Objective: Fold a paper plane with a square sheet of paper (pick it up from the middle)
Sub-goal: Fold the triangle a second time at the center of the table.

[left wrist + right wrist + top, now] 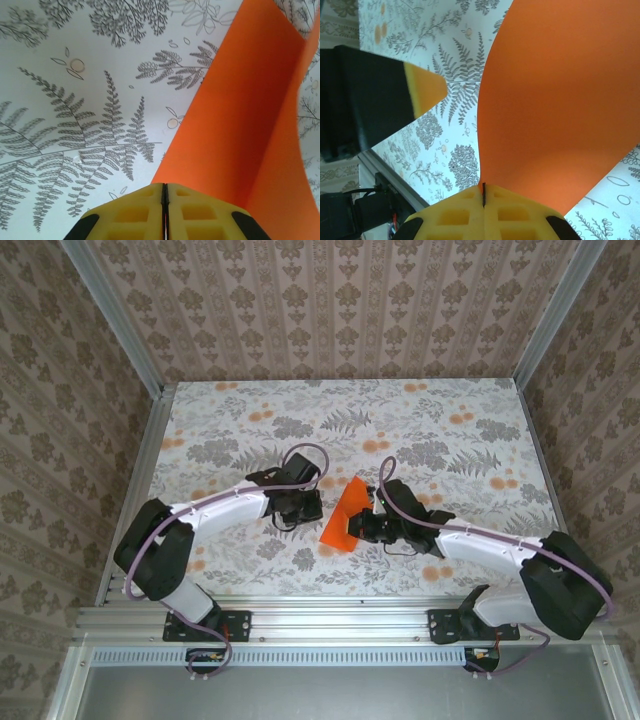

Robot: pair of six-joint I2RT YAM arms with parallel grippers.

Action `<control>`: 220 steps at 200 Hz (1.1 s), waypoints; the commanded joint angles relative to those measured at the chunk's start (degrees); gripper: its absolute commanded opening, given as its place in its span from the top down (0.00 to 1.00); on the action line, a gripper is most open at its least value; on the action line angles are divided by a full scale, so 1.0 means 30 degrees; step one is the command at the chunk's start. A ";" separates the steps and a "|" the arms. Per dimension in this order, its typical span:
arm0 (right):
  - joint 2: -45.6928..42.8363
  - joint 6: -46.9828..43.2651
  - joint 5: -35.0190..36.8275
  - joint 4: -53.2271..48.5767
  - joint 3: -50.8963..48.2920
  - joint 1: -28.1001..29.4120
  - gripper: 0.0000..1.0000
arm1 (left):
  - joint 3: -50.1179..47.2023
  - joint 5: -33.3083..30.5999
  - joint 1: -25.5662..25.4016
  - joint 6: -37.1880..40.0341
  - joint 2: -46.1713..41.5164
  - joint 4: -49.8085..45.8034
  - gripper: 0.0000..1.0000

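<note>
Step, as I judge it: setting up an early fold. Your right claw (483, 192) is pinched shut on the sheet (345, 518), which stands tilted over the worktop (450, 440) between the arms. The left claw (300, 508) is closed, apparently empty, just beside the sheet. Both arms reach inward and low, claws facing. Next, the left must open and take the free edge gently.

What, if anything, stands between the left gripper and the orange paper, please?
Nothing visible does: bare table lies between the shut left gripper and the paper, which the right gripper pinches at its edge.
</note>
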 commanded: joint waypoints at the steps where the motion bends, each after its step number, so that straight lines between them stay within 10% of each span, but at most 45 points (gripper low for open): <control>1: 0.0940 0.0307 0.0016 0.0677 -0.0373 0.0118 0.93 | 0.0062 0.1501 -0.0285 0.0436 0.0606 0.0804 0.90; 220: 0.3006 -0.2188 -0.0827 -0.0239 0.0356 -0.0488 0.91 | 0.0110 0.1553 -0.1641 0.0169 0.4511 0.1421 0.99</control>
